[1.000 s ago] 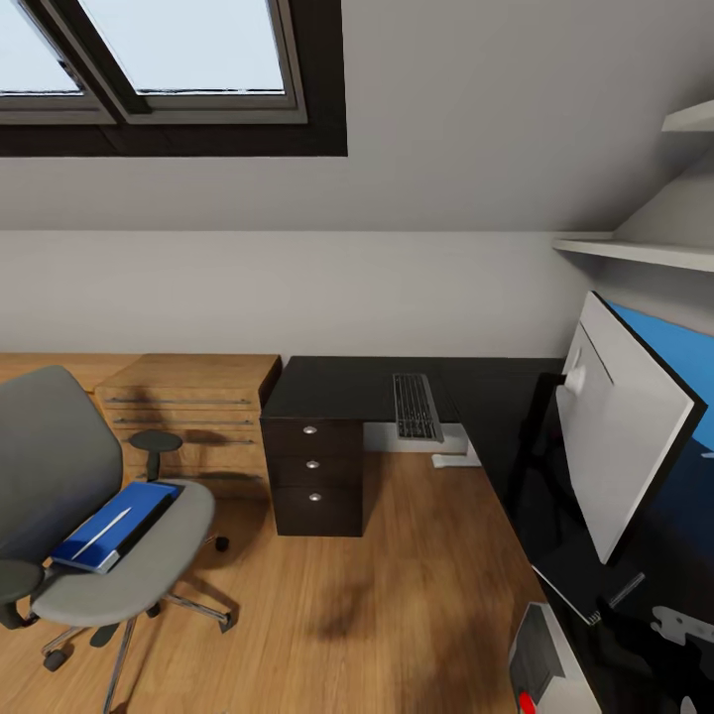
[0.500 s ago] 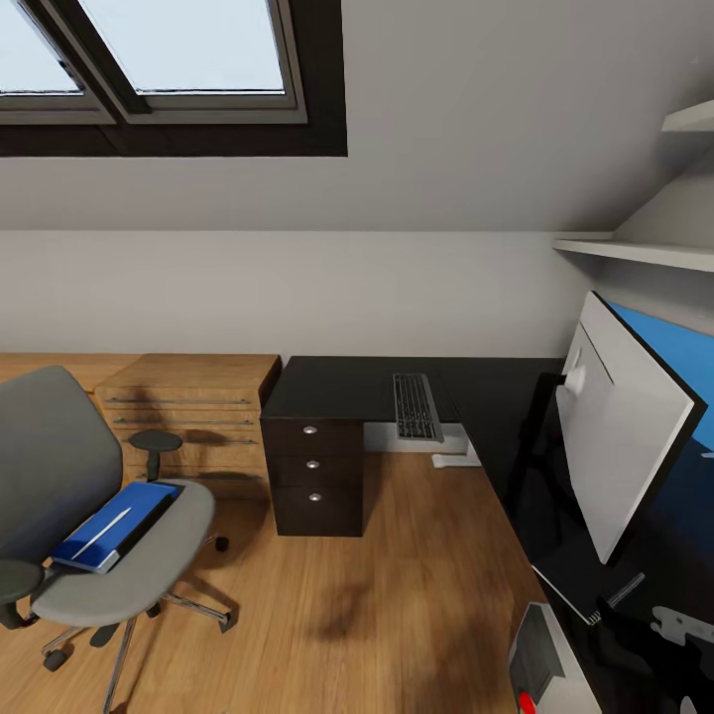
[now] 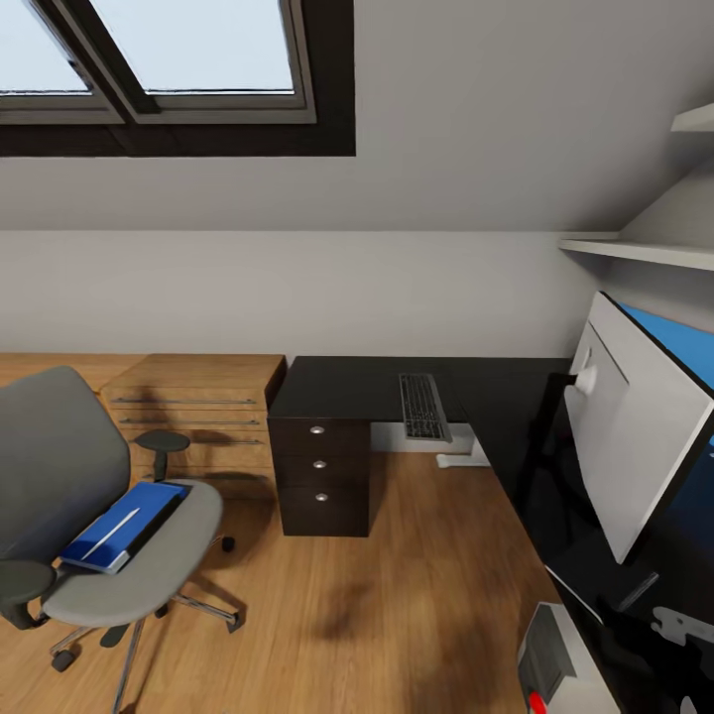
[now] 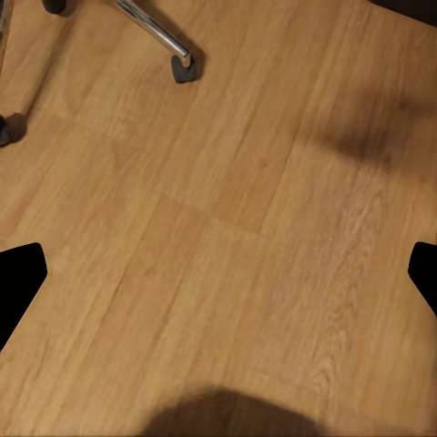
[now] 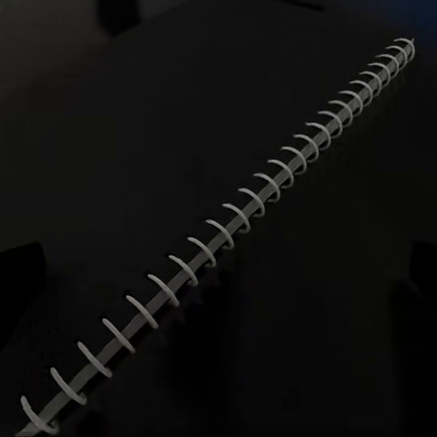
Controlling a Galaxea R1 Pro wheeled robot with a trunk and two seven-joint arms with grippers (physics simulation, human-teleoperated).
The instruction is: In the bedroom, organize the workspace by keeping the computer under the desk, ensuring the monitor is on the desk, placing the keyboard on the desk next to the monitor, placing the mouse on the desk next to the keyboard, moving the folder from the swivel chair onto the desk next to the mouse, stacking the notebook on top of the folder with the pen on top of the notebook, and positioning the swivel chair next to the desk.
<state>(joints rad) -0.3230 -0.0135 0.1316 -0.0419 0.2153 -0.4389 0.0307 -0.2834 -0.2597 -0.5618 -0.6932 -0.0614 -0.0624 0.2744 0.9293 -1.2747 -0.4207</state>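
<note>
Folder (image 3: 121, 526) is seen lying on the swivel chair (image 3: 59, 486) seat, not yet moved to the desk (image 3: 377, 389); the whole head view has shifted slightly, so the camera has moved; both grippers' fingers are spread apart, nothing held.
</note>
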